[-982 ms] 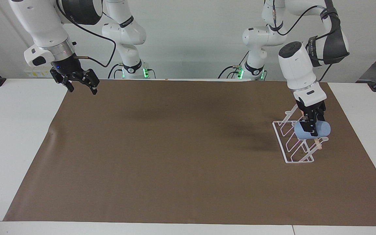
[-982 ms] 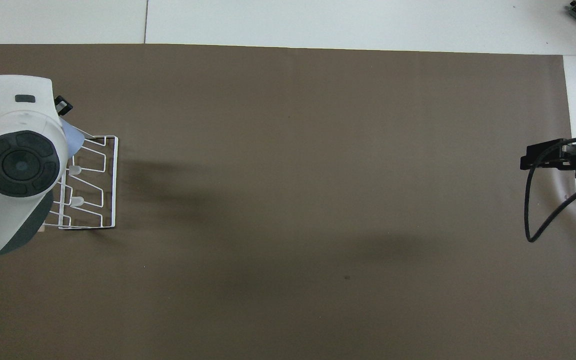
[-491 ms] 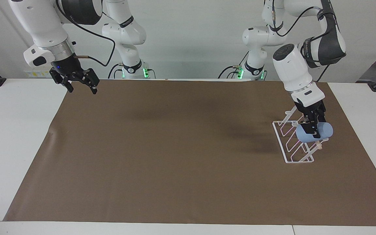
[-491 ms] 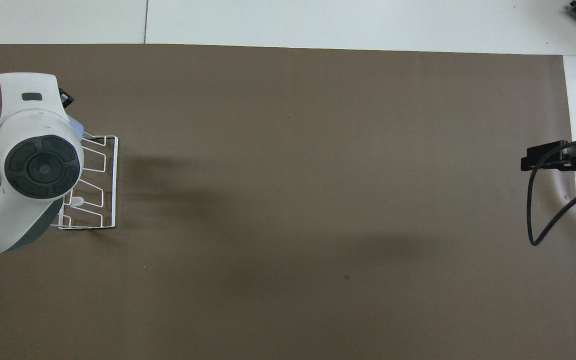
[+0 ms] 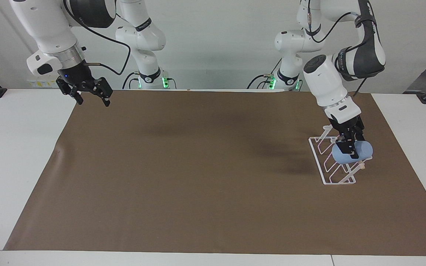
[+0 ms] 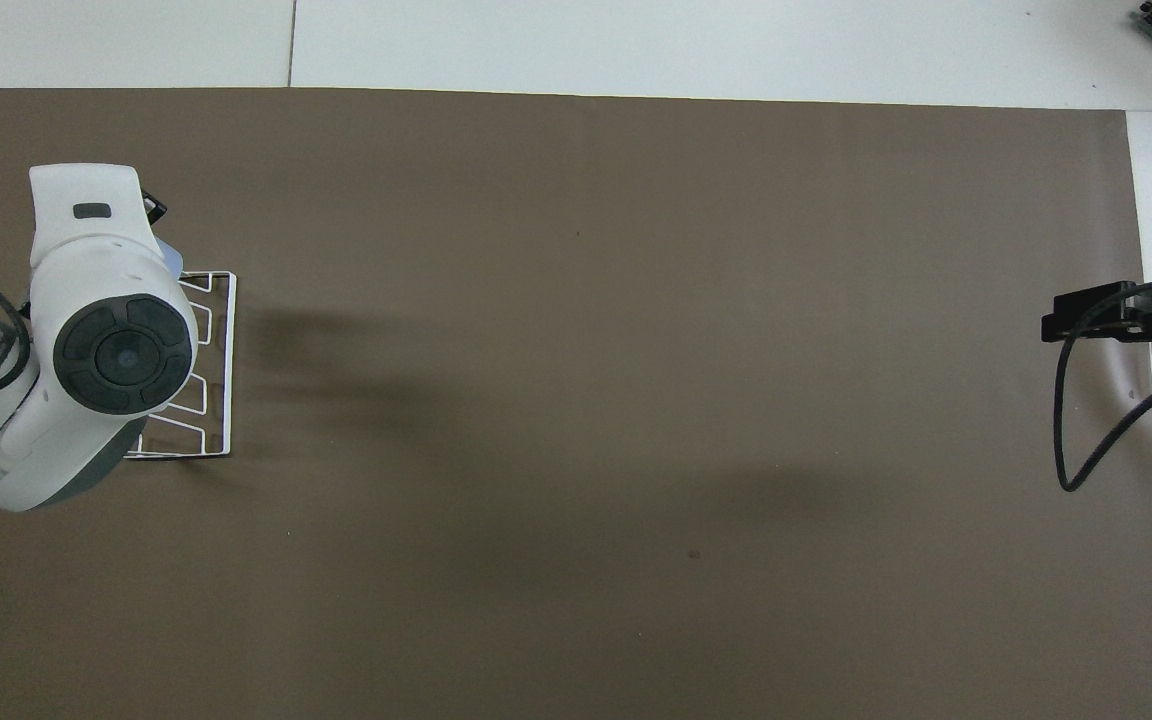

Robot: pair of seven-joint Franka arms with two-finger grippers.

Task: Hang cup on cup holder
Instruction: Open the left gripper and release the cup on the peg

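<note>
We judge the hanging nearly done: our left gripper has its jaws clamped on the cup, lying sideways over the cup holder (release remains), while our right gripper waits open above the bench edge.

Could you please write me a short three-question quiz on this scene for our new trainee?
1. True or false: the left gripper is shut on the cup.
2. What is the cup over? A) the cup holder B) bare brown mat
3. Fill in: the right gripper waits, open, above the mat's edge at the ___ arm's end of the table.

Key: 1 true; 2 A; 3 right.
</note>
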